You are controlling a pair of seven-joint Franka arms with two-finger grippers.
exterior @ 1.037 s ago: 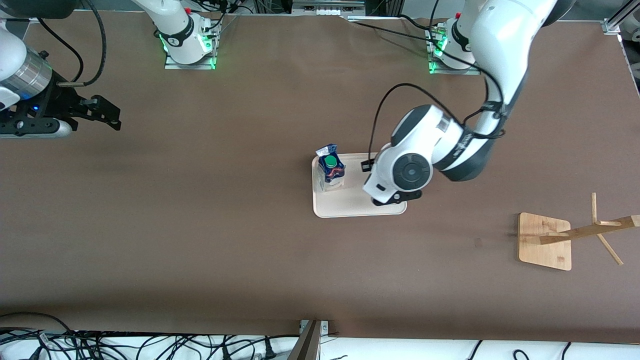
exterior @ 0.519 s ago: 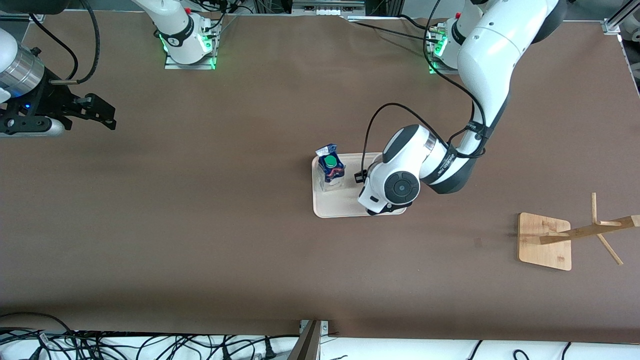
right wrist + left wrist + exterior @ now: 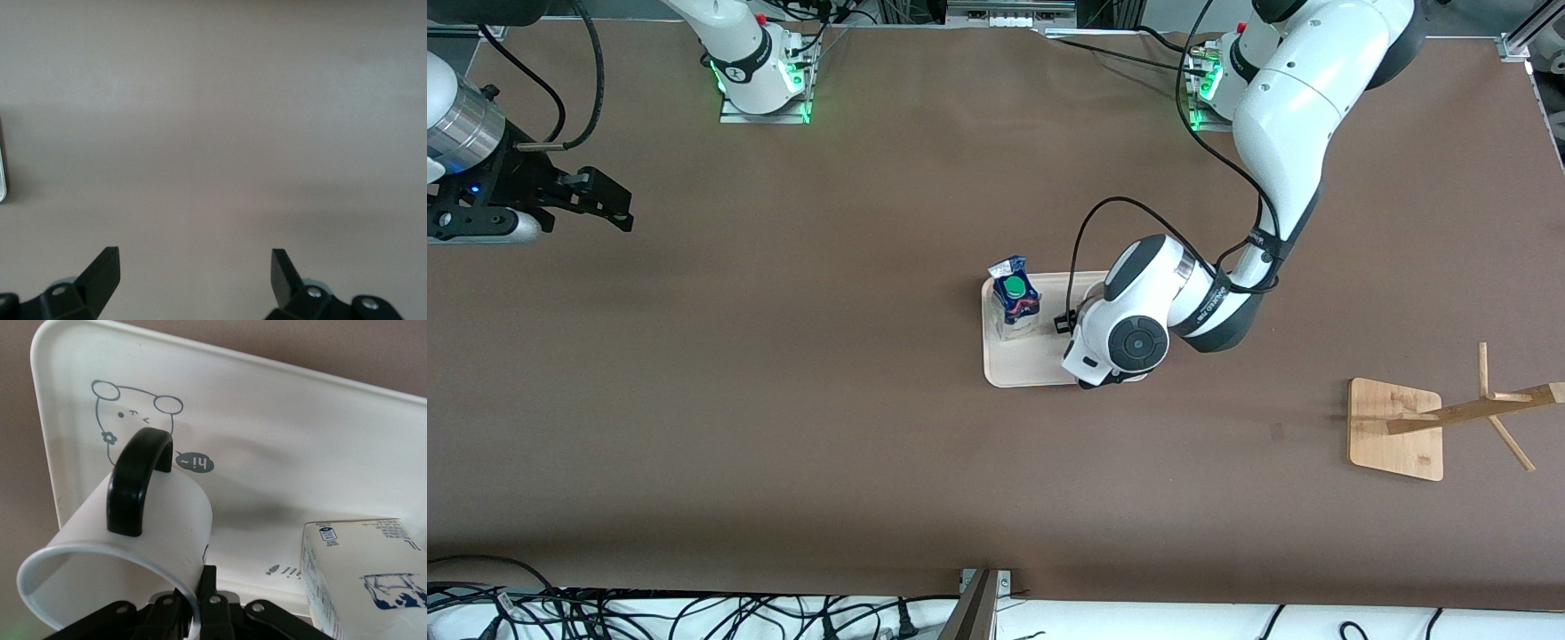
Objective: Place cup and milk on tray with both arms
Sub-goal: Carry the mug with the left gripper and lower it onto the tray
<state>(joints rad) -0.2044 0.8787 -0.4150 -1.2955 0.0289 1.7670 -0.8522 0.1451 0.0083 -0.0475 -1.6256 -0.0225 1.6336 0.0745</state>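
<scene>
The cream tray (image 3: 1032, 366) lies mid-table with the blue and white milk (image 3: 1015, 302) upright on the corner toward the right arm's end. My left arm's wrist (image 3: 1129, 342) hangs over the tray and hides its gripper and the cup in the front view. In the left wrist view my left gripper (image 3: 198, 590) is shut on the rim of the white cup (image 3: 153, 520). The cup is tilted low over the tray (image 3: 300, 433), black handle (image 3: 137, 483) by the rabbit drawing, beside the milk (image 3: 363, 580). My right gripper (image 3: 618, 204) waits open and empty over bare table (image 3: 193, 273).
A wooden square-based mug stand (image 3: 1396, 428) stands toward the left arm's end, nearer the front camera than the tray. Cables lie along the table's front edge (image 3: 694, 613). The arm bases (image 3: 760, 80) stand along the top.
My left arm's wrist has come down over the tray with the cup, shifting a little toward the milk. The right gripper rose slightly, then stayed still.
</scene>
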